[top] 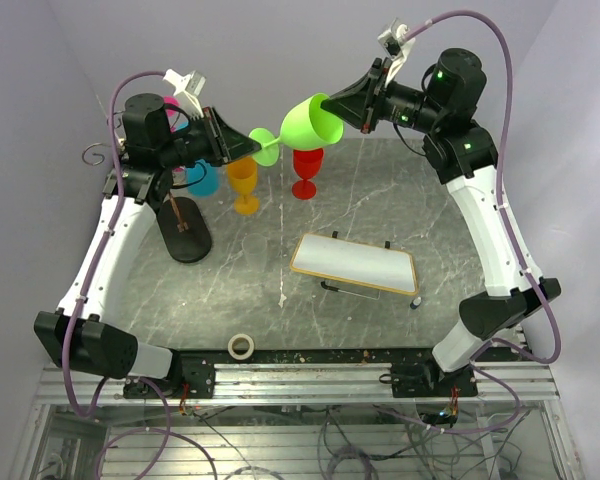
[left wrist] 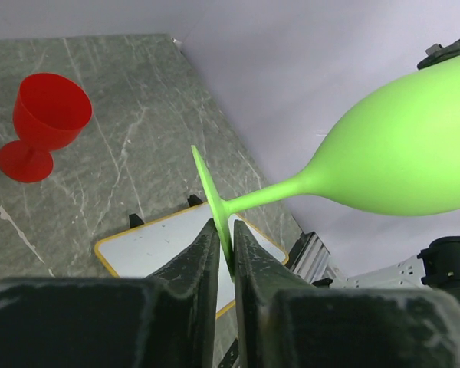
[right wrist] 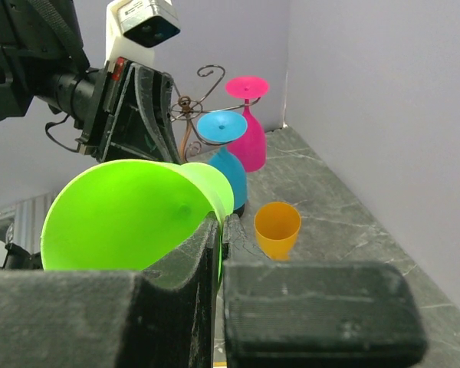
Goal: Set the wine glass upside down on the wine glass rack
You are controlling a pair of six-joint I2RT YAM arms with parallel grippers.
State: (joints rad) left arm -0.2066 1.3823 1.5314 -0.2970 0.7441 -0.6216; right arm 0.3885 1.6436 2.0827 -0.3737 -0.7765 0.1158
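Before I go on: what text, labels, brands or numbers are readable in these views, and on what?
No readable text in any view.
Whiteboard: blank, no writing.
Green glass, red glass, orange glass: plain, no print.
Camera on the left wrist: no legible marking.

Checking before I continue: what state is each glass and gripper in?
green wine glass: airborne, sideways, between both grippers
right gripper: shut on its rim
left gripper: shut on its foot
blue wine glass: inverted on wine glass rack
pink wine glass: inverted on rack
orange wine glass: upright on table
red wine glass: upright on table
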